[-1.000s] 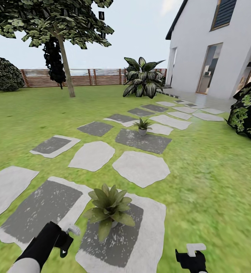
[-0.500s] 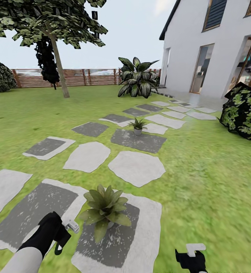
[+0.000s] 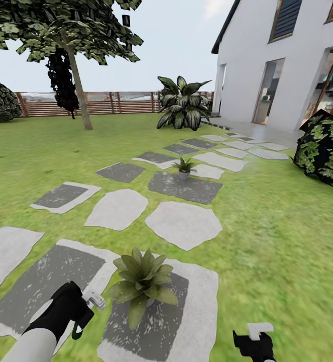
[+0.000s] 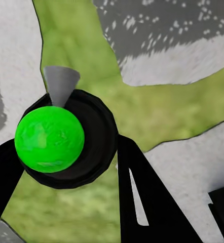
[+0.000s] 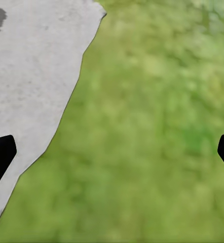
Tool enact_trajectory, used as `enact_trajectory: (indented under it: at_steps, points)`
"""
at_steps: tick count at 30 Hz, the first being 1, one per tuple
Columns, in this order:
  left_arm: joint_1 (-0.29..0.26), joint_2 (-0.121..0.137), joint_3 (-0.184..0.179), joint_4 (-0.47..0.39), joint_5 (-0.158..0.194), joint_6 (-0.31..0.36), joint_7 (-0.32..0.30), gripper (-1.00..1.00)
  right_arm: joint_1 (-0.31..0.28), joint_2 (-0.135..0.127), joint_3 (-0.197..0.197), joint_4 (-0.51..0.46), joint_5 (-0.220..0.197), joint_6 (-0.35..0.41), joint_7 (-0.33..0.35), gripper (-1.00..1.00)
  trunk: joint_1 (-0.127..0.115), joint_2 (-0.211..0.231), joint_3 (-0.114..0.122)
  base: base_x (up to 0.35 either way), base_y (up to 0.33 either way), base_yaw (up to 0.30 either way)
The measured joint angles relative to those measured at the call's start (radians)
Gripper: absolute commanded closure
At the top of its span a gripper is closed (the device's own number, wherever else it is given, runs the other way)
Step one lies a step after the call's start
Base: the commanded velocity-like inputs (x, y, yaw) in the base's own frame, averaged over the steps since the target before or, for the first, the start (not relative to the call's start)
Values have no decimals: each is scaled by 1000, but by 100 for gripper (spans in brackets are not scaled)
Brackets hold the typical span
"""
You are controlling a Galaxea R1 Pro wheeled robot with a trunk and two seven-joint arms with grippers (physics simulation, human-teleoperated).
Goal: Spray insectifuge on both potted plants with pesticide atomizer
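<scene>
Left gripper [image 3: 81, 314] clamped on pesticide atomizer [image 4: 61, 139], nozzle just left of near potted plant [image 3: 142, 279] (second potted plant [image 3: 184, 168] farther off); right gripper [image 3: 254, 342] fingers apart over lawn [image 5: 152, 152].

Two small potted rosettes of pointed green leaves: one near [image 3: 143, 281], one farther along the path [image 3: 184, 167]. One tiny spray bottle with a whitish nozzle [image 3: 89, 305]. One leafy tree [image 3: 66, 45]. One white house [image 3: 282, 55]. One brown slatted wooden fence [image 3: 111, 103].

No text, label, brand, number or sign can be read on anything in the garden.
</scene>
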Motion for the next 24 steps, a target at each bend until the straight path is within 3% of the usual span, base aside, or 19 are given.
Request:
enact_trajectory:
  at_steps: [9,16,20,21,24]
  points:
    - [-1,-5,-3,0,-2,-2,-1,100,0,1,0,0,-1,0,-1,-100,0,0,0,160,48,0]
    - [-10,-2,-7,2,-5,-2,-2,100,0,1,-1,-1,-2,0,-2,-100,0,0,0,29,10,0]
    - [-8,2,-43,5,-63,0,-14,100,0,2,-1,-1,-2,0,-3,-100,0,0,0,1,0,0]
    - [-5,3,-46,8,-88,0,-29,100,0,2,-1,-1,-2,0,-3,-100,0,0,0,0,0,0]
    - [-1,11,-47,11,-115,-1,-62,100,0,2,0,-1,-2,0,-3,-100,0,0,0,0,0,0]
